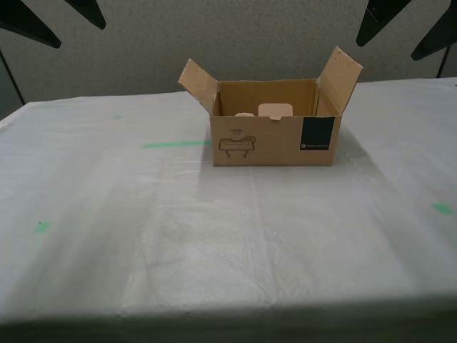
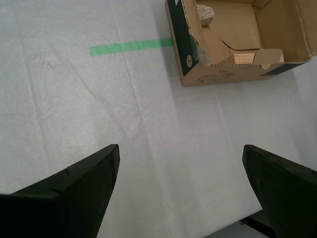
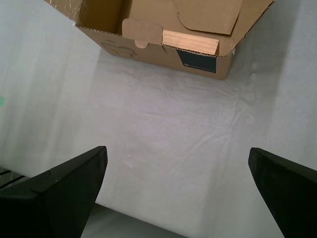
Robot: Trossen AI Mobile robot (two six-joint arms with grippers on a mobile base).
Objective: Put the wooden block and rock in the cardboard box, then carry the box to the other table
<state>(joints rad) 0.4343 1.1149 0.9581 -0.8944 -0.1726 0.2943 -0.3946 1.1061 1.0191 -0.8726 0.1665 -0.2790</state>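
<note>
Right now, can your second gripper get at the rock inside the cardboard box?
Probably yes: my second gripper is open and empty, the cardboard box is open-topped, and the rock lies uncovered in a corner.

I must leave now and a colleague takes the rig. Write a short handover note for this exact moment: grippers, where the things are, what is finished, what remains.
My first gripper: open, empty, jaws wide, above bare cloth short of the cardboard box.
My second gripper: open, empty, also short of the box.
The box stands on the other table, the white-cloth one with green tape marks, flaps up.
The wooden block lies inside against the front wall; the rock is inside too.
Done: both items loaded, box on the cloth table.
Left: apparently nothing; just confirm placement.
</note>
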